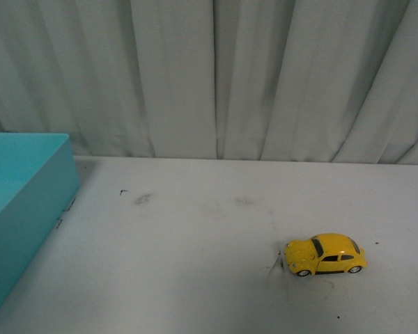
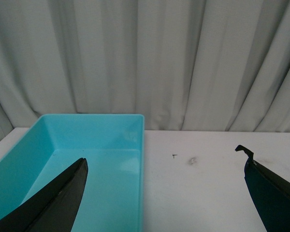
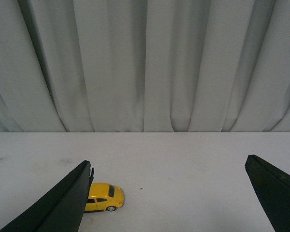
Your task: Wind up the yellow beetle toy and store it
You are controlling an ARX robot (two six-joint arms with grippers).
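Item: yellow beetle toy (image 1: pixel 325 255), on its wheels on white table (image 1: pixel 195 292), right of centre, well apart from turquoise bin (image 1: pixel 28 202).
Tools: left gripper (image 2: pixel 160 157) and right gripper (image 3: pixel 169 162) both spread wide, empty.
Risk: the car looks free-rolling, so a one-sided fingertip nudge may send it away.

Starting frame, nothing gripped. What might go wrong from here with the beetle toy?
1. The yellow beetle toy stands on its wheels on the table; it sits off to one side of the open right gripper, partly behind a finger, so a misaligned close may roll it away.
2. The teal box is far left, the toy at right; the rounded car could slip during that long carry or a handover to the open left gripper.
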